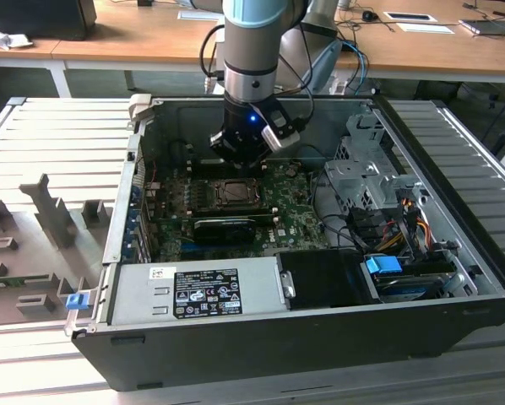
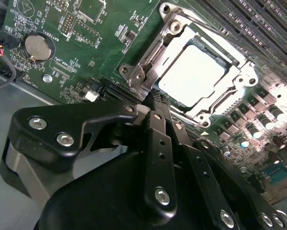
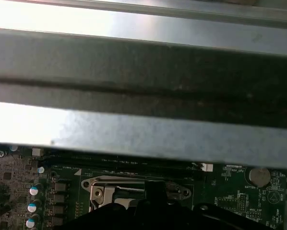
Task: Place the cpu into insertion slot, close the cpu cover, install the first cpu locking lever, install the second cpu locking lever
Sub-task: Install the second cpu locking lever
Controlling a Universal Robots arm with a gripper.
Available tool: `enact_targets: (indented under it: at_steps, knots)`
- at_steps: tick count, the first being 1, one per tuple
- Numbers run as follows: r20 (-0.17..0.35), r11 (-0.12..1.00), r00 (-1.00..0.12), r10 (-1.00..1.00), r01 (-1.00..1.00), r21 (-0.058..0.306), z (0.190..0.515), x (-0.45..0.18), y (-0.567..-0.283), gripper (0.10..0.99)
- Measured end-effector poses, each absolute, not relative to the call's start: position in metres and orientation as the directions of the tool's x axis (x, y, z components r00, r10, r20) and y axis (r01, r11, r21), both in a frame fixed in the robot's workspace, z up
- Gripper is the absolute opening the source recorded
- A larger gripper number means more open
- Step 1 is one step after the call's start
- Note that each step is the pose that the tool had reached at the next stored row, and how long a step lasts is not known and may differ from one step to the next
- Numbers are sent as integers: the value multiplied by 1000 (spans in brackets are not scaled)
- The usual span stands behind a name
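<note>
Pincer (image 2: 150, 103) (fingers together) hovers beside cpu (image 2: 191, 72) over motherboard (image 2: 90, 52).

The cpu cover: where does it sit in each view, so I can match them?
Exterior view: cpu cover mid-motherboard, just below the gripper.
Second wrist view: cover framing the cpu, beyond the fingertips.
First wrist view: cover at the gripper's edge.
Shared landmark: coin battery.

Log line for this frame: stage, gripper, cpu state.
stage: cover closing | gripper: shut, empty, at socket edge | cpu: seated in insertion slot | cpu cover: down over chip
</note>
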State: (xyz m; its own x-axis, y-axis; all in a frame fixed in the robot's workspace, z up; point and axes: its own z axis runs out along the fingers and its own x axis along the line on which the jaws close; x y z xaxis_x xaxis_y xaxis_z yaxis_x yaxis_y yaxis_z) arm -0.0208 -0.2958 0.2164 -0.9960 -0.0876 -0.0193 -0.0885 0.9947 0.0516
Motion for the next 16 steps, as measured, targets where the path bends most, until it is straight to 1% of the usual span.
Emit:
enact_targets:
  at_steps: [6, 8, 11, 16]
  knots:
    - [-19, 995, -996, -86, -87, 52, 220, -21, -299, 106]
    - [-19, 995, -996, -83, -84, 52, 240, -21, -299, 106]
    - [-19, 995, -996, -82, -83, 52, 254, -21, -299, 106]
    - [-19, 998, -999, -40, -41, 51, 255, -21, -299, 106]
